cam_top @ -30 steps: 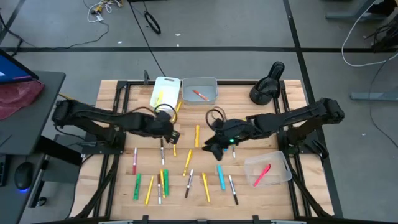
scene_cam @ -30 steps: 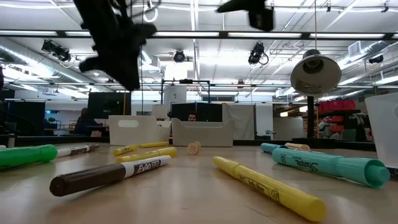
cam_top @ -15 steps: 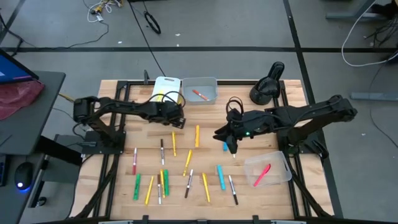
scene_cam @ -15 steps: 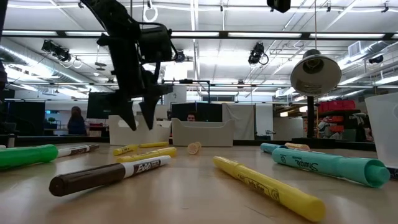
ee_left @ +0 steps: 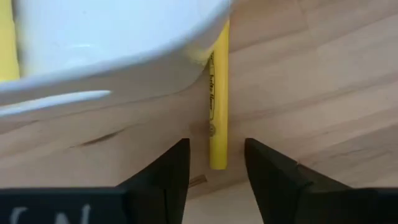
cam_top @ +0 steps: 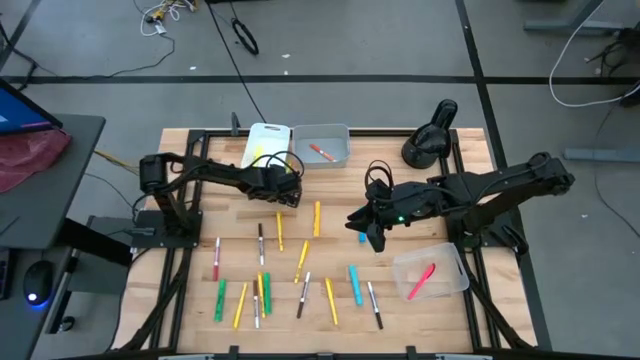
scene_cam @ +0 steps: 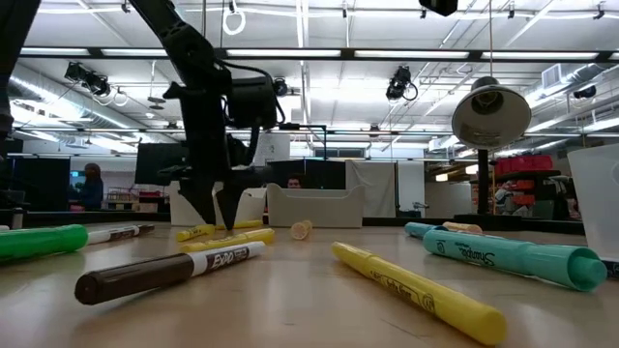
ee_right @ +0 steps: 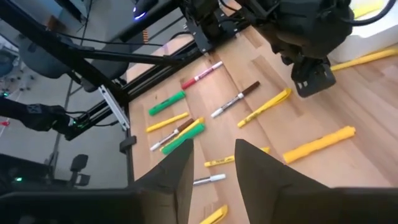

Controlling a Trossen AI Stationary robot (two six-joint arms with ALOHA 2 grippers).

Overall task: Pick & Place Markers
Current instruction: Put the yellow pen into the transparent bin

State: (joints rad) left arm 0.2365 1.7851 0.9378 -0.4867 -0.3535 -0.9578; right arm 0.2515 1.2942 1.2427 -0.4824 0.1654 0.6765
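Seen from above, a wooden table (cam_top: 200,150) is carrying three bins: a white bin (cam_top: 266,146) at the upper centre of the frame is holding a yellow marker (cam_top: 254,155), a grey bin (cam_top: 322,145) just to its right is holding a red marker (cam_top: 322,152), and a clear bin (cam_top: 430,270) at the lower right is holding a pink marker (cam_top: 421,281). Most of the markers (cam_top: 280,285) are lying scattered across the lower centre of the table, yellow, green, light blue and white with dark caps. The left end effector (cam_top: 287,193) is hanging just below the white bin, its fingers (ee_left: 168,180) standing apart and empty, straddling the end of a yellow highlighter (ee_left: 217,118) that is lying on the wood with its far end tucked under the bin's rim. The right end effector (cam_top: 374,235) is hovering at centre right of the frame, above the table; its fingers (ee_right: 177,174) are standing a little apart, and they are gripping nothing. A black lamp (cam_top: 430,135) is standing at the upper right of the table. In the level view, a brown-capped marker (scene_cam: 169,274), a long yellow marker (scene_cam: 416,290) and a teal marker (scene_cam: 513,256) are lying in the foreground.
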